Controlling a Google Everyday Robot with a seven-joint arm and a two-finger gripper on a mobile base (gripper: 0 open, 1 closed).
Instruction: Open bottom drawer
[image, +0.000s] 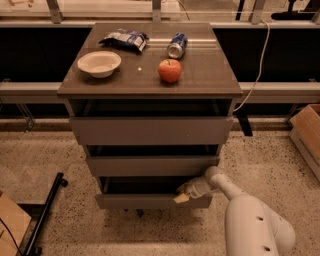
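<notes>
Camera view: the white arm (252, 222) reaches in from lower right, its tool (182, 194) at the top edge of the bottom drawer (135, 201), grip state impossible to tell. The drawer, lowest in the bench (210, 75), sits slightly out, its inside dark.

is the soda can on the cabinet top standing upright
No, the soda can lies on its side behind the apple, while the gripper is down at the right end of the bottom drawer.
</notes>
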